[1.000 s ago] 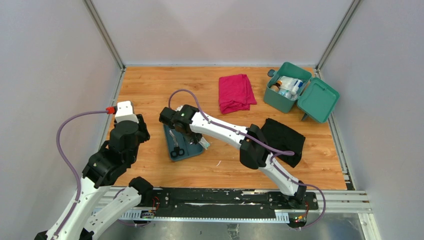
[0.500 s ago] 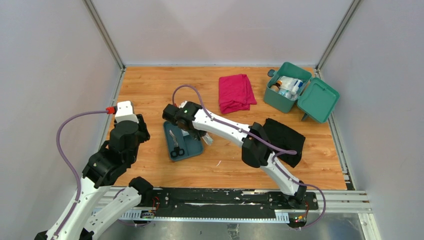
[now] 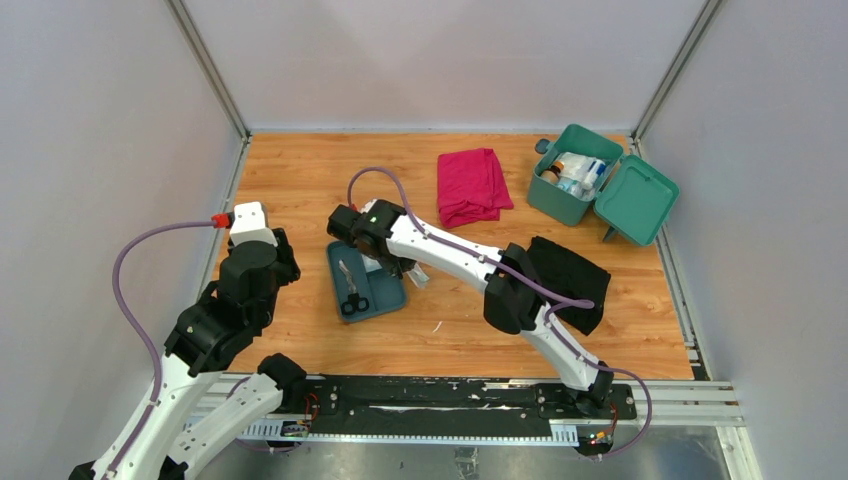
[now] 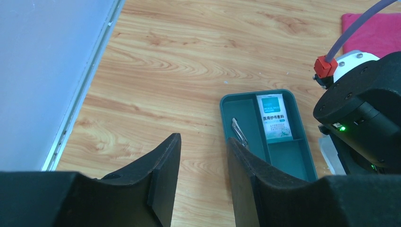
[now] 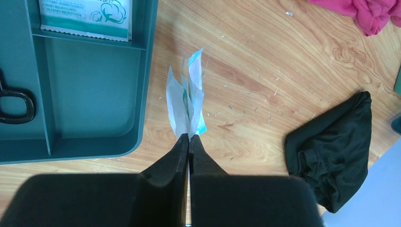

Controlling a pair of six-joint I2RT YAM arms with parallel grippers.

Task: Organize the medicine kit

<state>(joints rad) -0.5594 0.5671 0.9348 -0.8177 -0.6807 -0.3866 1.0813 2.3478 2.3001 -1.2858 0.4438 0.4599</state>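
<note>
Top view first: the wooden table (image 3: pixel 300 180) fills the floor of the cell, and both arms are out over its left half. The right arm (image 3: pixel 450 258) stretches long from 5 o'clock across toward 9. The left arm (image 3: pixel 225 310) is hunched at the 8 o'clock edge.

Up in the 2 o'clock corner sits the medicine kit (image 3: pixel 552 205), teal-green, lid (image 3: pixel 636 200) thrown open to its right, bottles and packs showing inside. It's well apart from both grippers.

The black cloth (image 3: pixel 575 275) lies crumpled at 3 o'clock, just below the kit. The pink cloth (image 3: pixel 470 185) is folded at 12 o'clock, left of the kit.

At 9 o'clock is the shallow dark-teal tray (image 3: pixel 383 293), divided into compartments. A printed white packet (image 4: pixel 274 118) lies flat in one far compartment, and black-handled scissors (image 3: pixel 350 295) lie in the long one.

Now the right gripper (image 5: pixel 189 138): its fingers are pressed tight together, pinching a few thin packets (image 5: pixel 189 104) by one end. They fan out just beside the tray's edge, over bare wood.

The left gripper (image 4: pixel 202 142) has its jaws partway apart, nothing between them, pointed at the tray from a distance.
</note>
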